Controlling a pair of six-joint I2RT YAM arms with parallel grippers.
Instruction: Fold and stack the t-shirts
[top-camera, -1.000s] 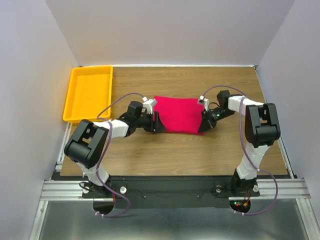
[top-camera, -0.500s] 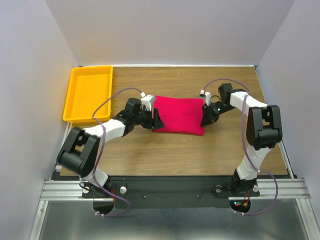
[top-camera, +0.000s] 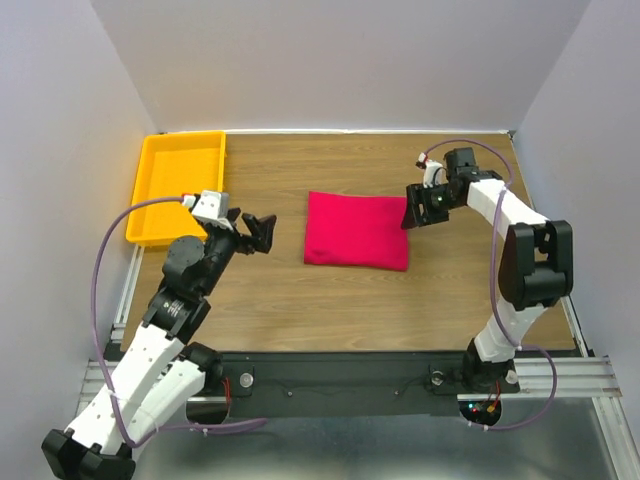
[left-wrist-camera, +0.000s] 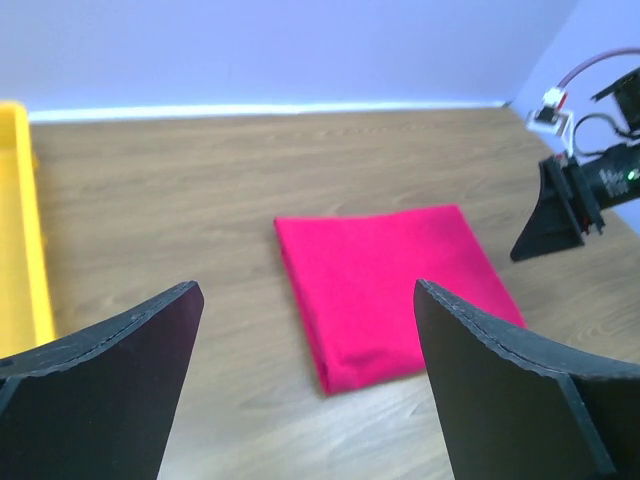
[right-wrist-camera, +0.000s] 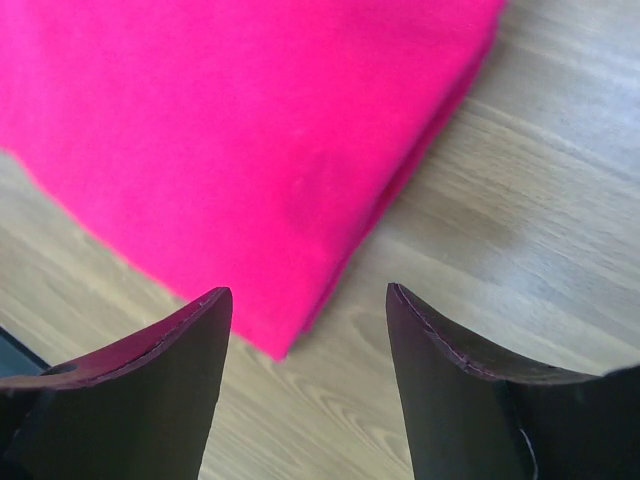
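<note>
1. Nearest to me, on the left, my left claw (top-camera: 258, 228) was wide open and held nothing. It was well apart from the shirt. If I drove it back in too low, its tips could push the cloth along the table (top-camera: 330, 300) and bunch it up.

2. The red t-shirt (top-camera: 356, 230) lay flat in the middle of the table, folded into a neat block. The fold looked loose to me. If a claw grabbed only the top layer, the shirt could fall open when lifted.

3. A bit farther, at the right edge of the shirt, my right claw (top-camera: 413, 212) was open too, with nothing in it. Its tips hung right over the shirt's edge. I could not tell if they touched the cloth. If I pulled that arm away without going up first, a tip could catch the edge and drag the fold undone.

4. Farthest, on the left, sat the yellow tray (top-camera: 135, 205). I guessed the shirt might go there. The folded shirt looked about as wide as the tray, so it could catch on the wall and crumple.
</note>
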